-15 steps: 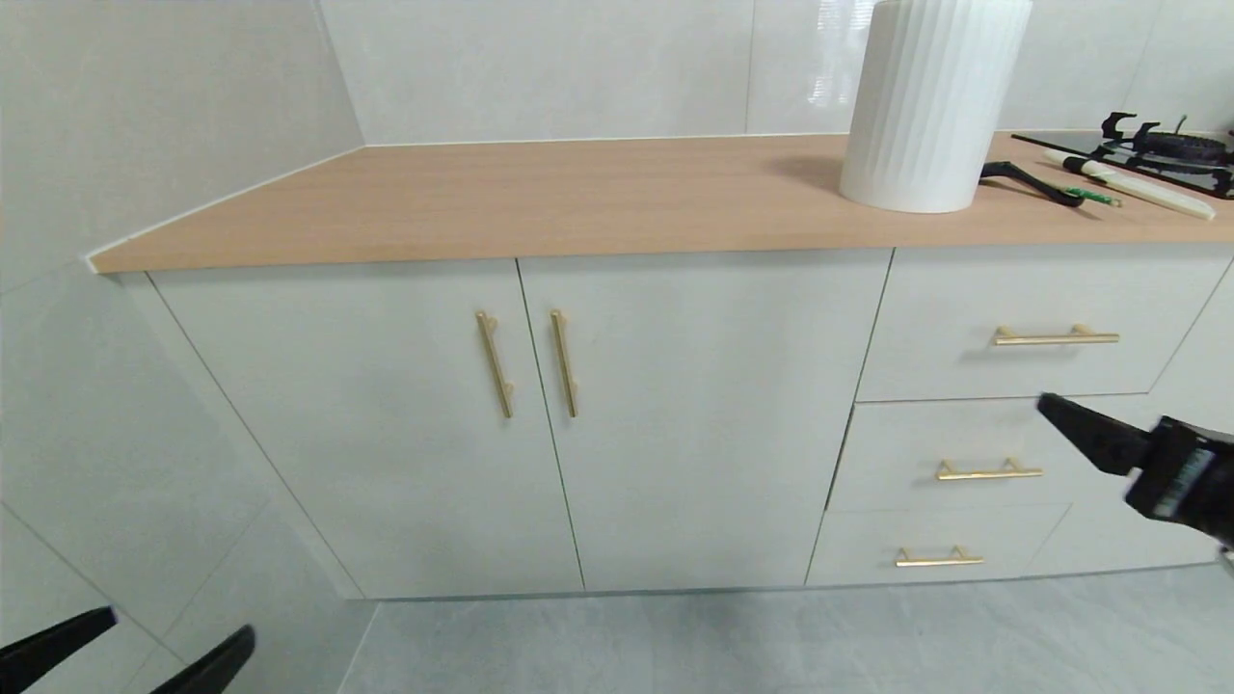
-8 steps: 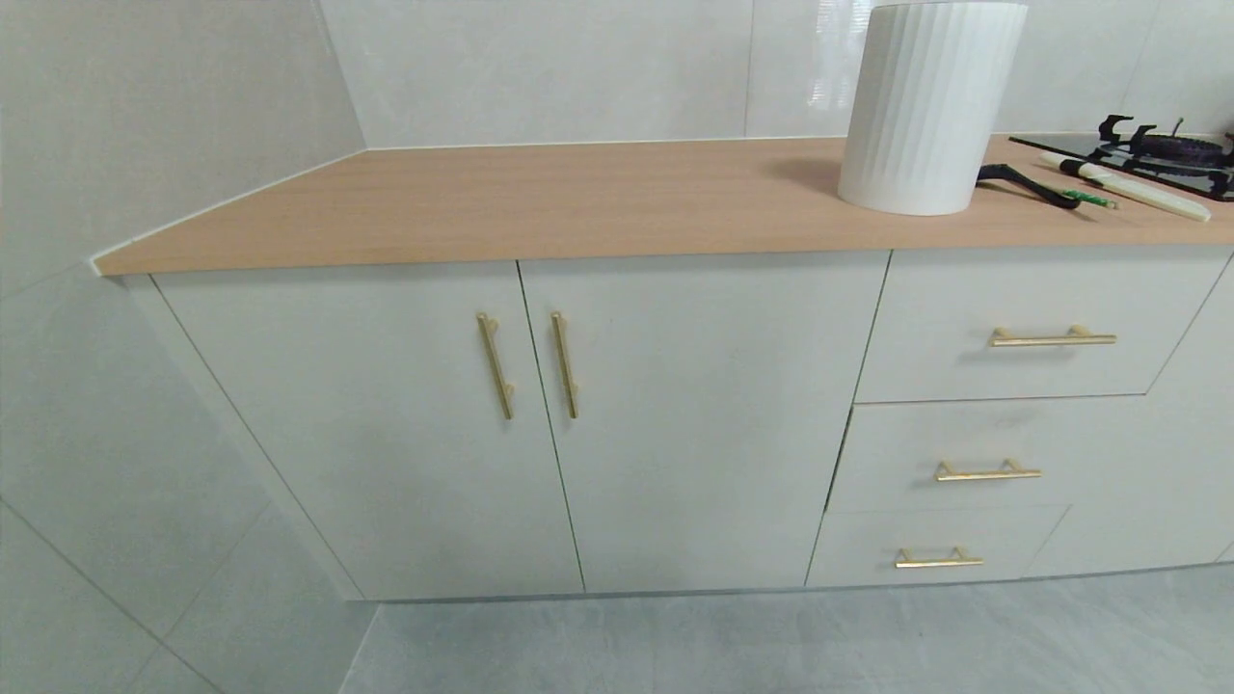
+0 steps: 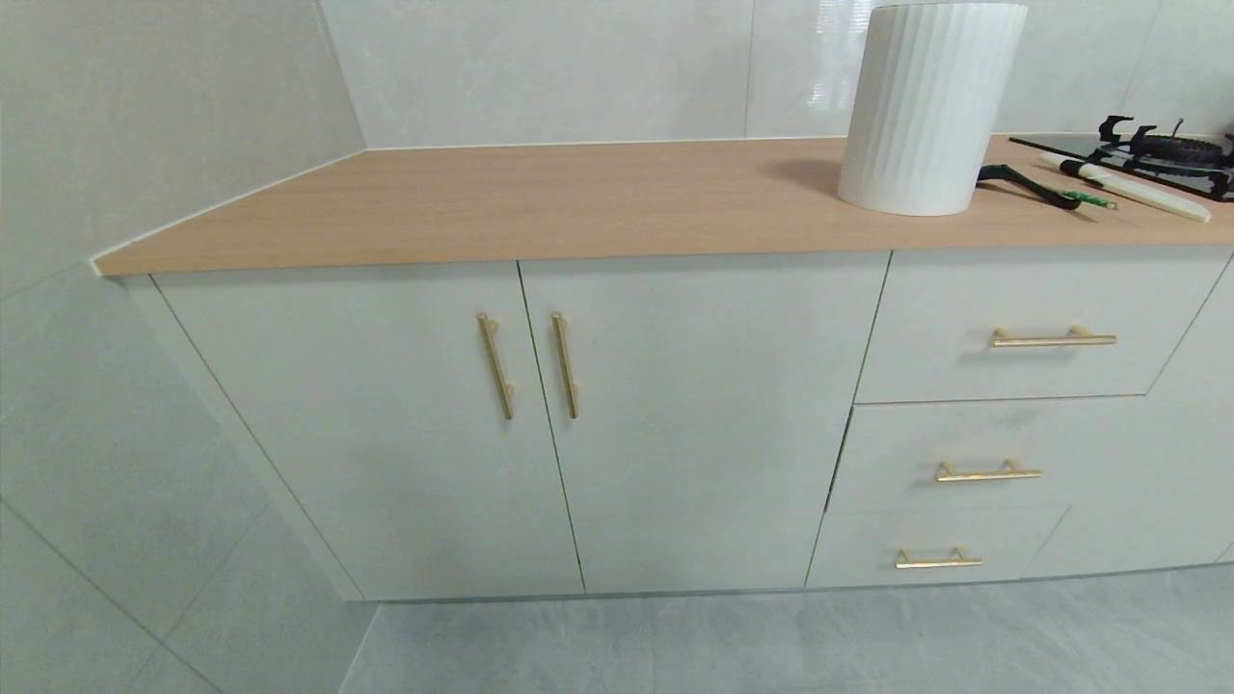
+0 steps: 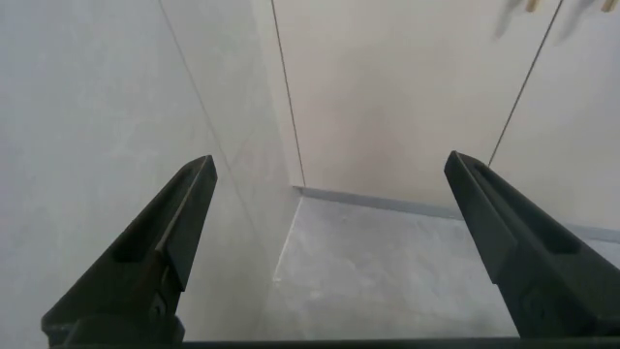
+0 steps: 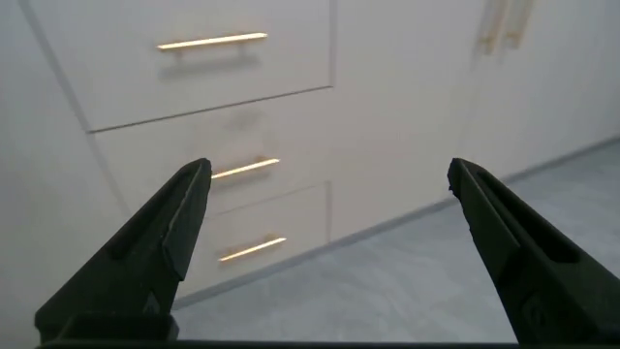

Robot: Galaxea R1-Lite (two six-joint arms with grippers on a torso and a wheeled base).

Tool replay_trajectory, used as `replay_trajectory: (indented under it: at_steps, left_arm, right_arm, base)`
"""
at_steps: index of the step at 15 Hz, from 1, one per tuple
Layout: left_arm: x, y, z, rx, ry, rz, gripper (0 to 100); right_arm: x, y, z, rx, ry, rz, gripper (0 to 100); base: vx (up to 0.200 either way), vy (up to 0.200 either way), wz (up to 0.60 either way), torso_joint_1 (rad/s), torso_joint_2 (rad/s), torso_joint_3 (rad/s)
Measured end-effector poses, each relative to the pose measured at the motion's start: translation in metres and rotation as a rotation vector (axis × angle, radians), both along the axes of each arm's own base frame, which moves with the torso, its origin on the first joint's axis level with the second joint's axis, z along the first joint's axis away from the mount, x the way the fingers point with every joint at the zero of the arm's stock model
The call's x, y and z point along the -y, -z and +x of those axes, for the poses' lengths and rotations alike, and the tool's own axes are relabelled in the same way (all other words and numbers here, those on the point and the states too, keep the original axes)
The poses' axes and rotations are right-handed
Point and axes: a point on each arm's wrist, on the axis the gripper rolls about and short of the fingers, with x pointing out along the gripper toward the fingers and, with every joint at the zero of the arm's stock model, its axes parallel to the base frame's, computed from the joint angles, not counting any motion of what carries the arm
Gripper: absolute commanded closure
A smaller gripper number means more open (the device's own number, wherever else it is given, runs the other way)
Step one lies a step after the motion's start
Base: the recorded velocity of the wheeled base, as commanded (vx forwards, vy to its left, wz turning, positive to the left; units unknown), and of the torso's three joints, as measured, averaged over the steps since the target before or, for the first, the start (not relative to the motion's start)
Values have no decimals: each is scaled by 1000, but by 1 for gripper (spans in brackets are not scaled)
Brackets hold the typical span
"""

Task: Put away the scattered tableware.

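Three utensils lay on the wooden countertop (image 3: 540,198), all on the right side of the white ribbed container (image 3: 930,106). The black utensil (image 3: 1030,184) was curved, with one end just beside the container's base and the other pointing away from it. The small green piece (image 3: 1095,199) lay at that far end; what it was could not be told. The cream utensil (image 3: 1133,187) was long and slim. Its dark end was nearer the container, and its long axis ran away from it, slanting toward the counter's front edge. Beyond these, farther from the container, sat one black stove (image 3: 1171,147).

Below the container's side of the counter were three drawers (image 3: 1022,323), and to their left two cabinet doors (image 3: 386,424). Each had one gold handle (image 3: 1053,337), five in all.

The left gripper (image 4: 329,163) was spread wide with nothing between its fingers, facing the cabinet's corner and the grey floor (image 4: 387,262). The right gripper (image 5: 327,167) was likewise wide apart and empty, facing the drawers.
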Motion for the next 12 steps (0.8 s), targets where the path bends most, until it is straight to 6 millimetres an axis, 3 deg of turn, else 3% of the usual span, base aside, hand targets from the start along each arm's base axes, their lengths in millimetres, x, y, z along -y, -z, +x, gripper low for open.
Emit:
replay_trajectory:
  at_steps: [2,6,8,12]
  left_arm:
    - [0,1,0,7,17,-12,0]
    - [3,1,1,11,130,-37,0]
    - [5,1,2,25,227,-47,0]
    - [6,3,7,115,256,-39,0]
  right_arm:
    - [-1,11,-2,-41,-19,26,0]
    - [-10,19,-2,-84,-396,45,0]
    - [-10,20,-2,-94,-420,12,0]
    - [-10,20,-2,-93,-421,10,0]
  base:
    - [0,0,0,0,0,0]
    - [0,0,0,0,0,0]
    - [0,0,0,0,0,0]
    - [0,0,0,0,0,0]
